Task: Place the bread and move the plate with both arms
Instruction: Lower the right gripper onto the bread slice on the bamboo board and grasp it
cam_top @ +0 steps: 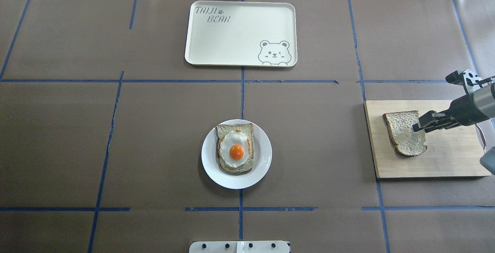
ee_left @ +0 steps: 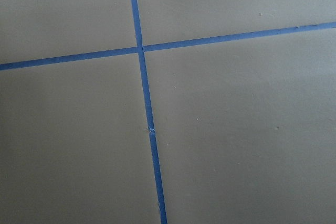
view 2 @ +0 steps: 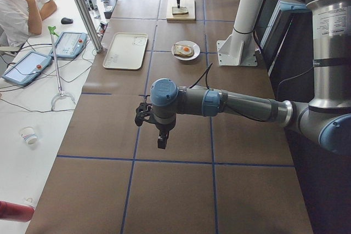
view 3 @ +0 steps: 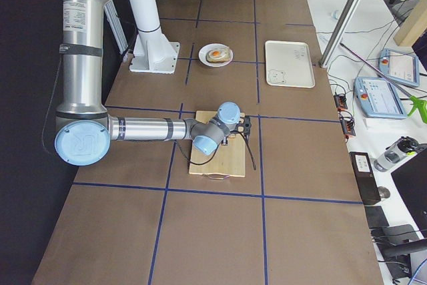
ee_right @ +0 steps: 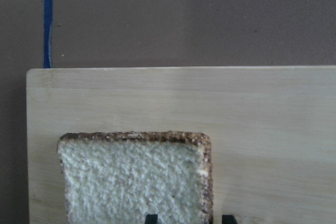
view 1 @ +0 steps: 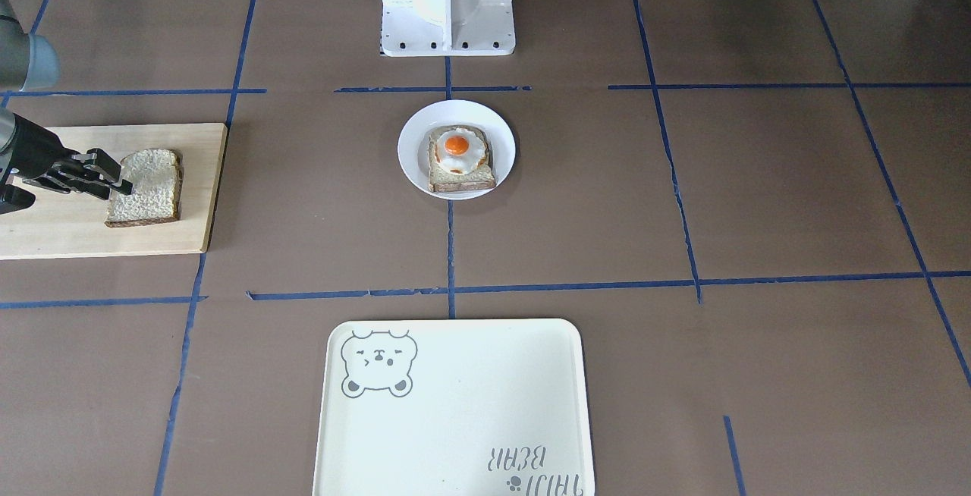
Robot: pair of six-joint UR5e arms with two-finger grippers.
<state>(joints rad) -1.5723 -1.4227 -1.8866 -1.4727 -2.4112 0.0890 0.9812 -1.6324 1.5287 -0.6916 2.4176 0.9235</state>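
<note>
Cream rectangular tray with a bear drawing (view 1: 455,412) sits closest to the front camera, nothing on it. Beyond it, mid-tabletop: small round white plate (view 1: 410,149) carrying a bread slice topped with a fried egg (view 1: 457,156).

Plain wholemeal bread slice, dark crust (cam_top: 404,131), lies flat on a pale wooden cutting board (cam_top: 444,164) at the robot's right end of the brown-papered, blue-taped tabletop (ee_left: 236,129), well apart from the plate.

Right end effector (cam_top: 417,127): down at the slice's board-side edge. Wrist view shows two black fingertips (ee_right: 151,219) parted, one over the crumb, the other just outside the crust. Straddling the edge, not clamped; nothing held.

Left end effector (view 2: 160,140): hangs over bare tabletop far from everything. Seen only from the side camera, so I cannot tell how far apart its fingers stand.

Step in hand, as I read it: the grasp on the plain slice, first part of the task. Placing and plate move not yet done.

Next move likely calls for:
- closing on the crust edge gently, since soft crumb may tear or sag
- lifting clear of the board
- carrying across to the plate and setting down squarely over the egg
</note>
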